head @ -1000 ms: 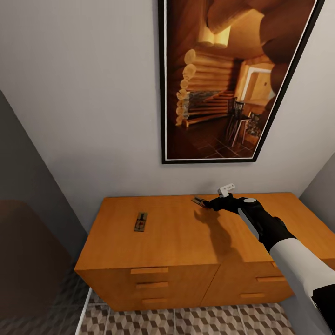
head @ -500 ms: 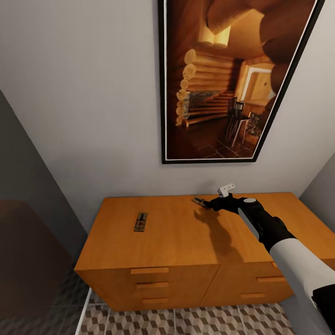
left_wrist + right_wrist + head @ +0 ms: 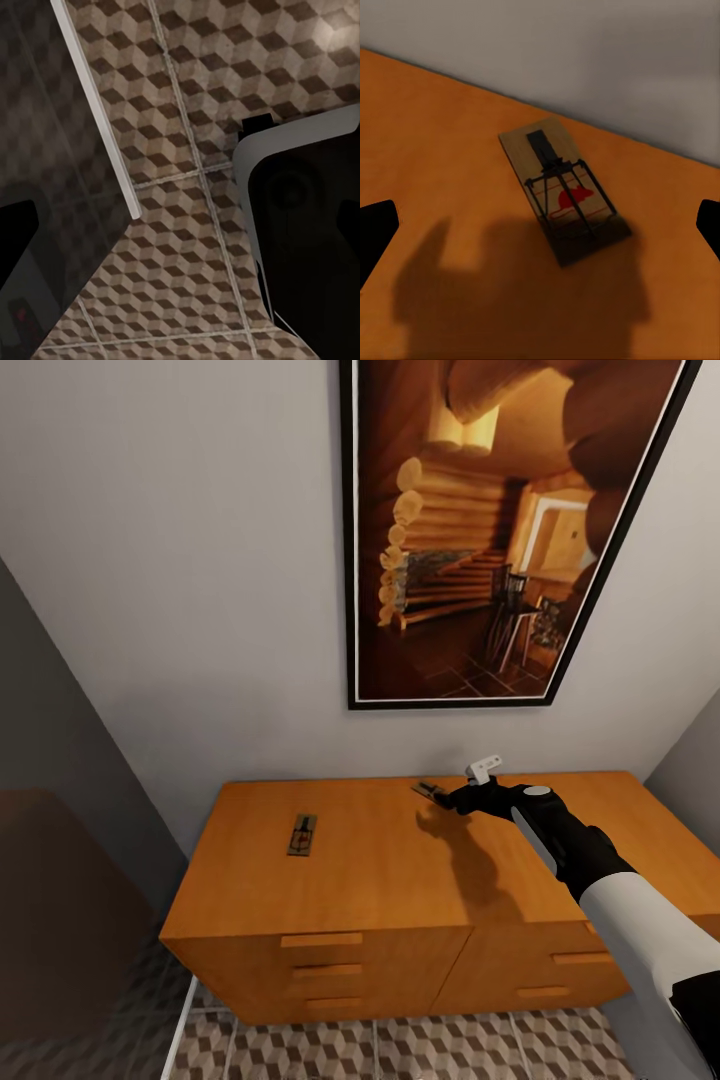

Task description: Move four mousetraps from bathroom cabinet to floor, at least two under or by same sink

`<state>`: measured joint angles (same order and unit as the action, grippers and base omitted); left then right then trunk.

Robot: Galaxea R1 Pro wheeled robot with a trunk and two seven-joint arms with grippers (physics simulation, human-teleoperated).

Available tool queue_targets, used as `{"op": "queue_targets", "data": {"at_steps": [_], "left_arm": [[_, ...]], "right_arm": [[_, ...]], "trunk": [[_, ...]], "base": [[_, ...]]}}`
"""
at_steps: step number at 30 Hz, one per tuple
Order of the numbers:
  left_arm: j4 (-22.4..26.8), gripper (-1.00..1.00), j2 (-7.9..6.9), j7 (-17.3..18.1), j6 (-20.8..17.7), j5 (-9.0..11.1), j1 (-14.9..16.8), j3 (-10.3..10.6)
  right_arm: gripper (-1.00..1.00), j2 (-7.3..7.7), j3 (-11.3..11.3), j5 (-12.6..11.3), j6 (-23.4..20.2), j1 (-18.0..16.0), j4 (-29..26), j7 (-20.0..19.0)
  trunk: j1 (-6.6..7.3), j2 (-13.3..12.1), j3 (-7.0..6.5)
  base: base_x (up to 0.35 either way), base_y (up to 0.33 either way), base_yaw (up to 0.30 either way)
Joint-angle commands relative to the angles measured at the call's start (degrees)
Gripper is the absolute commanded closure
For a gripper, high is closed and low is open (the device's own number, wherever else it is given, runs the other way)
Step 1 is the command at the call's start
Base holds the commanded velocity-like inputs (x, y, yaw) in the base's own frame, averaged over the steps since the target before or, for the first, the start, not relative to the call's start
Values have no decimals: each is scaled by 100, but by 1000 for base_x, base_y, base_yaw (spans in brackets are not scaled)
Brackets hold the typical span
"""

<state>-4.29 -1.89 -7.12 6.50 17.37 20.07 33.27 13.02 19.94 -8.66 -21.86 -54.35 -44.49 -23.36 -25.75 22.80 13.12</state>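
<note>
- Reaching for a mousetrap is the step in hand: the right gripper (image 3: 452, 796) hovers over the back of the cabinet (image 3: 380, 880) top, and the near mousetrap (image 3: 428, 792) lies just ahead of its fingertips, close to the wall.
- Seen from the right wrist, that trap (image 3: 562, 187) lies flat on the orange wood between the two dark fingertips, which stand wide apart at either edge of the view with nothing between them; the gripper is spread and empty.
- The trap sits askew to the line between the fingers, its wire bar and red mouse mark facing up.
- By my judgement the next move calls for lowering the gripper, perhaps turning the wrist to square the fingers to the board's long edges, then closing on the thin wood, not the wire.
- A second mousetrap (image 3: 303, 835) lies well away on the gripper's left, also flat on the cabinet top; I cannot see the other two.
- The left gripper (image 3: 180, 300) points down over the bathroom floor (image 3: 180, 97); its dark fingertips sit far apart, so it looks spread and empty.
- The room is narrow: grey walls, a large framed picture (image 3: 490, 530) of a log interior above the cabinet, and cube-patterned tiles below its drawers.
</note>
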Motion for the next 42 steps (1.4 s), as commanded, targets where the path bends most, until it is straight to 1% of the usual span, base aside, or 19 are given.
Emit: {"op": "queue_targets", "data": {"at_steps": [1, 12, 24, 28, 36, 42], "left_arm": [[-19, -100, 4, 0, 35, 47, 7, 48], [-19, -100, 4, 0, 35, 47, 6, 48], [-19, -100, 4, 0, 36, 47, 6, 48], [-19, -100, 4, 0, 36, 47, 6, 48], [-19, -100, 4, 0, 36, 47, 7, 48], [-19, -100, 4, 0, 34, 47, 6, 48]], "right_arm": [[-100, 7, 20, -57, -38, -6, -7, 5], [-100, 7, 25, -56, -38, -6, -7, -27], [-100, 7, 27, -71, -38, -6, -7, -39], [-100, 7, 23, -78, -36, -4, -7, -97], [-100, 12, 16, -62, 86, 2, -7, -383], [-100, 15, 11, -58, 141, 3, -7, -429]], "trunk": [[-3, 12, 18], [-3, 12, 82], [-3, 12, 94], [-3, 12, 94], [-3, 12, 94], [-3, 12, 94]], "base": [[0, 0, 0], [0, 0, 0], [0, 0, 0], [0, 0, 0], [0, 0, 0], [0, 0, 0]]}}
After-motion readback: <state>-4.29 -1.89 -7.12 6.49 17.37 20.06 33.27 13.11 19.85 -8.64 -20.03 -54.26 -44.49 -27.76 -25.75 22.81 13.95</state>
